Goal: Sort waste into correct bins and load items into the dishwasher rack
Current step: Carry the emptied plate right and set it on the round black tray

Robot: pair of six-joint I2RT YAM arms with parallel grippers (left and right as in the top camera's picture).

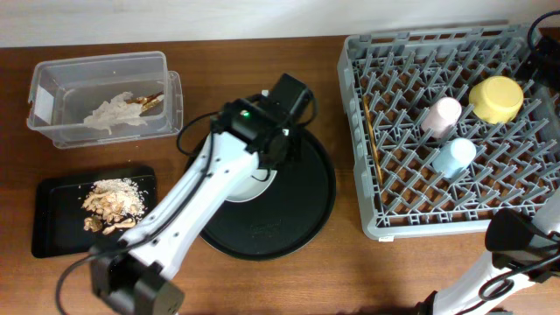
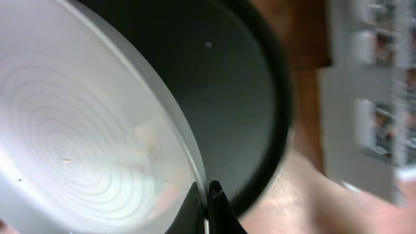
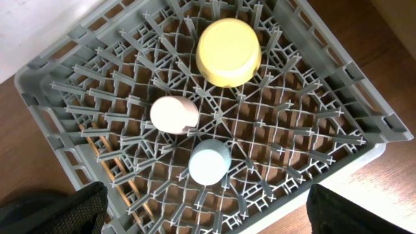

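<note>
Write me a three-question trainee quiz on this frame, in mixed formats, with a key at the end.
1. True or false: the bowl sits in the rack.
2. What is the left gripper pinching?
3. Fill in: the wrapper scraps lie in the clear ____.
Key: 1 true; 2 the plate, by its rim; 3 tub.

Yellow bowl, pink cup, light-blue cup, grey pegged rack.
</note>
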